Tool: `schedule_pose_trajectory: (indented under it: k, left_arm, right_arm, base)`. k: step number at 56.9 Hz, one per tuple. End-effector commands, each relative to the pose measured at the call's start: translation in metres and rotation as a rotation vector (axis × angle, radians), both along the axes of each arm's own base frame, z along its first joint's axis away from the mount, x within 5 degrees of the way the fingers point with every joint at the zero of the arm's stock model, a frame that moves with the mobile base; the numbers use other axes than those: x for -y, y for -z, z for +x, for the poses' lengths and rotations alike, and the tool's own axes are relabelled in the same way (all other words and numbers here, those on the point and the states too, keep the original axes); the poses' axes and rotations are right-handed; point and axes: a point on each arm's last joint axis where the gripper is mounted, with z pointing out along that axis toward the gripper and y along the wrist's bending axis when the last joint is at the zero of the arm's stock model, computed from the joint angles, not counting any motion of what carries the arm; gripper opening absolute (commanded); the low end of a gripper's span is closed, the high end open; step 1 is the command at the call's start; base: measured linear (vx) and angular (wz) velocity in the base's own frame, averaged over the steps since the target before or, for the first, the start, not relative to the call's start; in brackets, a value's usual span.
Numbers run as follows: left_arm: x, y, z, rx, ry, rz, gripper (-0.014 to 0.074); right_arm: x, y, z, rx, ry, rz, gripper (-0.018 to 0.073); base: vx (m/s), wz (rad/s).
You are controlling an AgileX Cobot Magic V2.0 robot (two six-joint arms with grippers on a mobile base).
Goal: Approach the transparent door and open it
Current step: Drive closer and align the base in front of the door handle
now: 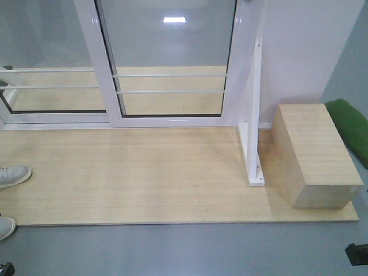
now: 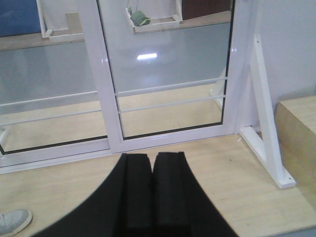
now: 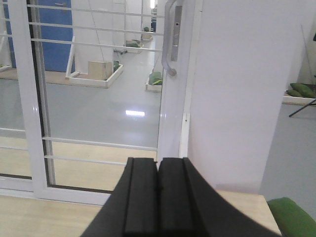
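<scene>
The transparent door fills the upper middle of the front view, a white-framed glass panel with two thin bars low across it. Its curved grey handle shows only in the right wrist view, high on the right stile, which stands against the white wall. My left gripper is shut and holds nothing. It hangs in front of the wooden platform, short of the door's bottom rail. My right gripper is also shut and holds nothing, below the handle and well short of it.
A second barred glass panel sits left of the door. A white angled bracket and a wooden box stand on the platform's right. A green cushion lies beyond the box. Two grey shoes are at the left edge.
</scene>
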Motion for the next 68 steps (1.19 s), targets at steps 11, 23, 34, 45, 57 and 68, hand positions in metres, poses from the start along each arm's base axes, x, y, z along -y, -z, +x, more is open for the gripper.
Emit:
schedule_pose_trajectory:
  k: [11, 23, 34, 45, 57, 68]
  left_arm:
    - [0.0004, -0.0042, 0.0009, 0.076, 0.001, -0.025, -0.0003]
    - [0.0004, -0.0042, 0.0009, 0.076, 0.001, -0.025, -0.0003]
    - [0.0004, -0.0042, 0.0009, 0.076, 0.001, -0.025, -0.0003]
    - [0.0004, -0.0042, 0.0009, 0.076, 0.001, -0.025, -0.0003]
    - [0.0004, -0.0042, 0.0009, 0.076, 0.001, -0.025, -0.0003]
    - [0.0004, -0.0042, 0.0009, 0.076, 0.001, -0.025, -0.0003]
  right_arm:
    - [-0.0006, -0.0069, -0.0009, 0.094, -0.006, -0.007, -0.0001]
    - [-0.0006, -0.0069, -0.0009, 0.094, -0.006, -0.007, -0.0001]
    - [-0.0006, -0.0069, -0.0009, 0.094, -0.006, -0.007, -0.0001]
    - [-0.0006, -0.0069, -0.0009, 0.094, -0.006, -0.007, -0.0001]
    - [-0.0006, -0.0069, -0.0009, 0.094, -0.006, -0.007, -0.0001]
    - [-0.0006, -0.0069, -0.0009, 0.094, -0.006, -0.007, -0.0001]
  base:
    - [0.47, 0.25]
    - [0.47, 0.16]
    - [0.45, 0.06]
    - [0.41, -0.05]
    - [0.36, -0.12]
    - [0.30, -0.16]
